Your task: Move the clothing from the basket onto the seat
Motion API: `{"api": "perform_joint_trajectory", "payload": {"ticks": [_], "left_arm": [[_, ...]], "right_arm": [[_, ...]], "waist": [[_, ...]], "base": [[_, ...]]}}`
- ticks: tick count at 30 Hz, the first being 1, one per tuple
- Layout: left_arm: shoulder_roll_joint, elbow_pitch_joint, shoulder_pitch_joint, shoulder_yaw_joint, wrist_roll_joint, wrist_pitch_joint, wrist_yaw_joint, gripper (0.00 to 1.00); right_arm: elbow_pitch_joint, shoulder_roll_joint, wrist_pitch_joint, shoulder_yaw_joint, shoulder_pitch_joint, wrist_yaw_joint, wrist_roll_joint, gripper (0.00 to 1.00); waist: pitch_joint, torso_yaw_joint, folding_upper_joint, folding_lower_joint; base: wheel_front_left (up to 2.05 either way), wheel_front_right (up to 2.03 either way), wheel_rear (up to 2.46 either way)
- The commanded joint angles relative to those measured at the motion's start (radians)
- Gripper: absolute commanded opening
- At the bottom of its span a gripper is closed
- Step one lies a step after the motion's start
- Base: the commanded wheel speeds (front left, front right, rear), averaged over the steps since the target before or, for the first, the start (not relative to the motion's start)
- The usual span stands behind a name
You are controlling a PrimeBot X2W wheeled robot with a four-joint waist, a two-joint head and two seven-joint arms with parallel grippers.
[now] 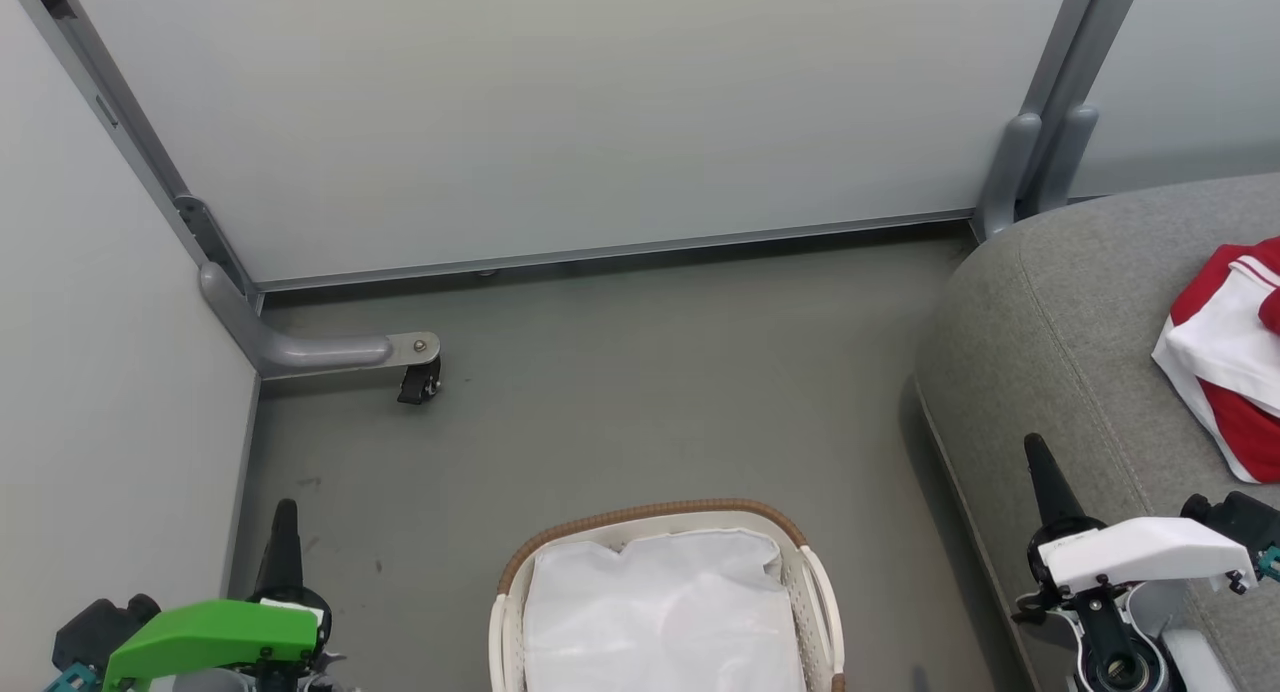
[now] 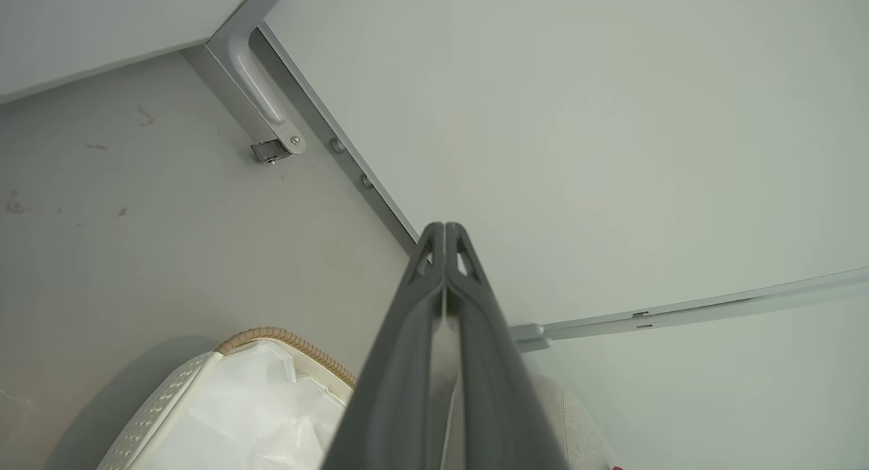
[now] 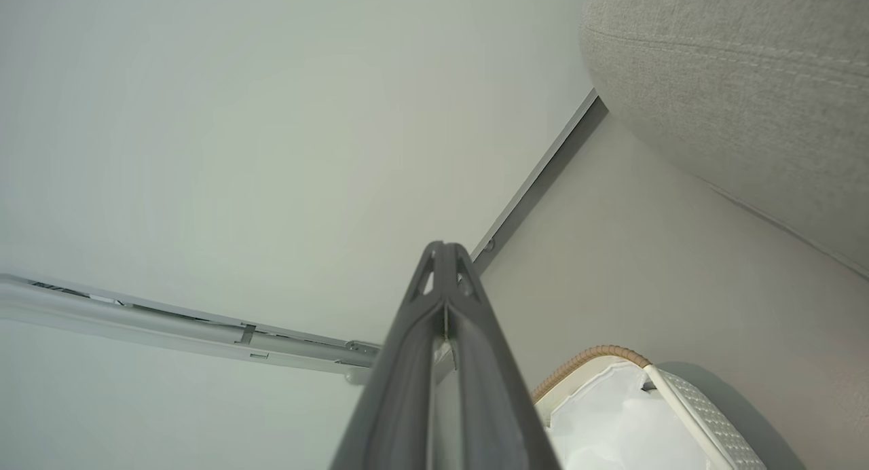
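Note:
The white basket (image 1: 820,592) with a brown woven rim stands on the floor at the bottom centre of the head view, holding just its white fabric liner (image 1: 660,612). Red clothing (image 1: 1230,357) with white trim lies on the grey seat (image 1: 1060,322) at the right edge. My left gripper (image 1: 285,517) sits at the lower left, shut and empty, left of the basket. My right gripper (image 1: 1035,452) is at the lower right over the seat's front edge, shut with nothing in it. In the wrist views each gripper (image 2: 445,229) (image 3: 445,247) has its fingers pressed together, with the basket (image 2: 170,402) (image 3: 706,416) below.
Pale partition panels (image 1: 560,112) close off the back and left. A grey panel foot with a black caster (image 1: 418,377) juts onto the floor at the left. Bare grey floor (image 1: 650,392) lies between basket, panels and seat.

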State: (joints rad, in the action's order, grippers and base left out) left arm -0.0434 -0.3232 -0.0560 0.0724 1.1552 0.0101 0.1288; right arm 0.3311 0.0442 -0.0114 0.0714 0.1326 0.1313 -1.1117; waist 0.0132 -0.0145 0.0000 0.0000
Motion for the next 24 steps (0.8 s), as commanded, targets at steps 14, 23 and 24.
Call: {"api": "perform_joint_trajectory", "payload": {"ticks": [14, 23, 24], "left_arm": [[-0.008, 0.032, -0.036, 0.017, 0.145, -0.038, 0.002, 0.0], [-0.008, 0.045, -0.044, 0.023, 0.217, -0.06, 0.002, 0.0], [-0.008, 0.046, -0.044, 0.024, 0.223, -0.062, 0.003, 0.0]], "right_arm": [[-0.036, 0.007, 0.041, 0.015, -0.012, -0.001, -0.155, 0.0], [-0.049, 0.007, 0.062, 0.023, -0.016, -0.001, -0.237, 0.0], [-0.05, 0.007, 0.064, 0.023, -0.016, -0.001, -0.245, 0.0]], "waist": [[-0.002, 0.004, 0.0, 0.0], [-0.004, 0.006, 0.0, 0.0], [-0.004, 0.006, 0.0, 0.0]], "base": [[0.0, 0.0, 0.0], [0.0, 0.0, 0.0], [0.0, 0.0, 0.0]]}}
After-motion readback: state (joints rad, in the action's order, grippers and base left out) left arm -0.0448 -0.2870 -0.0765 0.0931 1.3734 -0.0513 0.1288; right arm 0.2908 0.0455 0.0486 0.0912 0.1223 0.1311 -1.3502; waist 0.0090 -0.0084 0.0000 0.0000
